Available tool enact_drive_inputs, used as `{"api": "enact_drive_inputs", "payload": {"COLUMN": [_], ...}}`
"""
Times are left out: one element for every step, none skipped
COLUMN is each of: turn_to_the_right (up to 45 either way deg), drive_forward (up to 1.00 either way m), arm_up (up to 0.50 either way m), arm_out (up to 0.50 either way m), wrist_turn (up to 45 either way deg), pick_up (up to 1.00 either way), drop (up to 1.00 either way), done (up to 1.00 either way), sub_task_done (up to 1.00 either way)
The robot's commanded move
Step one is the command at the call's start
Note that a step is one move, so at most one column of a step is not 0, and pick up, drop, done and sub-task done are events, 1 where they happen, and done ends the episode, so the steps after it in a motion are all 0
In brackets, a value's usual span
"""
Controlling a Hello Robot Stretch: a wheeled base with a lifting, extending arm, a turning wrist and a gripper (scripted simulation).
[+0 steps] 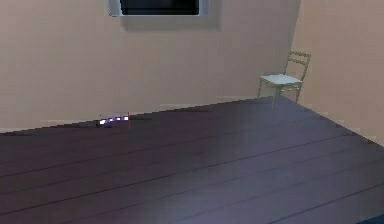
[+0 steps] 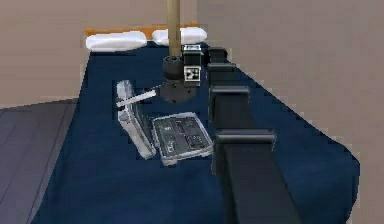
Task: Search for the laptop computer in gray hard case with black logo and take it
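One dark square arm bar [image 2: 240, 150] rises from the arm side view's bottom edge across a bed with a dark blue cover [image 2: 90, 170], ending at two small white squares with black marks [image 2: 191, 70]. Left of them sits the gripper [image 2: 126, 102], its thin fingers [image 2: 145, 96] pointing toward that view's left. The flat gray laptop computer [image 2: 180, 138] lies opened on the cover, its keyboard half just beside the arm and its lid half spread leftward at or behind the fingers. I therefore cannot tell whether the gripper has hold of anything, nor how its fingers are set. Two white pillows [image 2: 115, 41] lie at the bed's far end, against an orange wooden headboard [image 2: 172, 25]. In the forward view a dark plank floor [image 1: 200, 170] runs to a beige wall [image 1: 60, 70], where a pale slat-backed chair [image 1: 285, 78] stands near the corner.
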Motion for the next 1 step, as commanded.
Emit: {"api": "enact_drive_inputs", "payload": {"turn_to_the_right": [0.0], "drive_forward": [0.0], "arm_up": [-0.26], "arm_out": [0.0], "wrist_turn": [0.0], "pick_up": [0.0], "drop": [0.0], "done": [0.0], "sub_task_done": [0.0]}}
